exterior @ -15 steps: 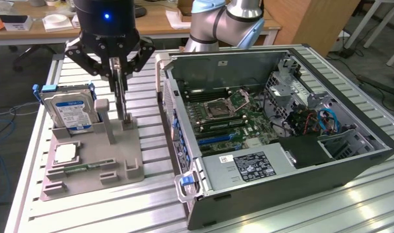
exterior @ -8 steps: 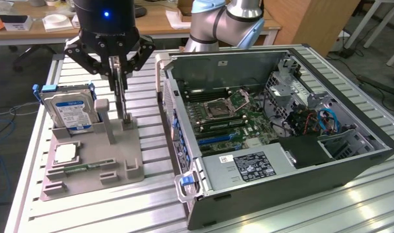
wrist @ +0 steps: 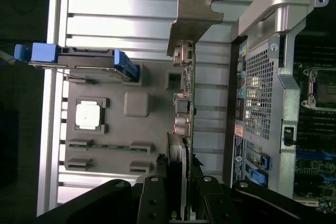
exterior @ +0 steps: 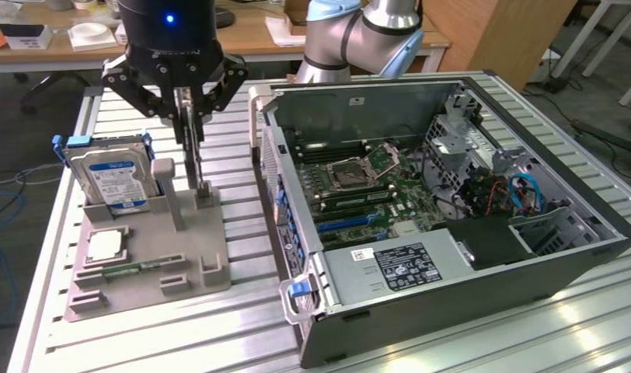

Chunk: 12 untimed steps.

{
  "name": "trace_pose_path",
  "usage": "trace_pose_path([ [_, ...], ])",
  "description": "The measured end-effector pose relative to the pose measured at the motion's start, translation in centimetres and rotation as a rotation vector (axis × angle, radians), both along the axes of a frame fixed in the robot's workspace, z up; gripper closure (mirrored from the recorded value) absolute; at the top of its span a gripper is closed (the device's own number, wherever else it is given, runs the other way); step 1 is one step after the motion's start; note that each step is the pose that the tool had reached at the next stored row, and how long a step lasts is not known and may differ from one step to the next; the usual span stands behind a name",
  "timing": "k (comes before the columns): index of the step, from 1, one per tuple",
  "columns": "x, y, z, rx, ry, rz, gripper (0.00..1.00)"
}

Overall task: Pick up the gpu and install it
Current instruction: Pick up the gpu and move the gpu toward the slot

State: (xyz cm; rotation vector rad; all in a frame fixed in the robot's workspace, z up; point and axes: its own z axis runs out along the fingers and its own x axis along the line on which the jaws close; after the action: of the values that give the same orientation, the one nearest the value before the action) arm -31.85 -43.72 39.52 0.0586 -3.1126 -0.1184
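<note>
Gripper [exterior: 187, 109] partly closed, pinching the upright gpu [exterior: 197, 159] over the gray holder [exterior: 139, 287], at the exterior view's left of the open computer case [exterior: 564, 264]; installation not yet done.

Silver-bracketed gpu [wrist: 188, 56], grey holder [exterior: 196, 260], green motherboard [exterior: 383, 190]

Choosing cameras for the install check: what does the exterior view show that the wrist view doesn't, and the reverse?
Exterior view adds: the power supply, the blue cables deep in the case, and the arm behind it.
Wrist view adds: the silver end bracket face-on, with the connectors next to it.
Both: the gripper closed on the upright gpu, the hard drive, the grey fixture, and the open computer case.
</note>
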Motion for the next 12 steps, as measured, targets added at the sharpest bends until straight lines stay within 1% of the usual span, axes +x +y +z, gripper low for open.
trace_pose_path([
  [12,0.00,0.00,0.44,0.0000,0.0000,0.000,0.73],
])
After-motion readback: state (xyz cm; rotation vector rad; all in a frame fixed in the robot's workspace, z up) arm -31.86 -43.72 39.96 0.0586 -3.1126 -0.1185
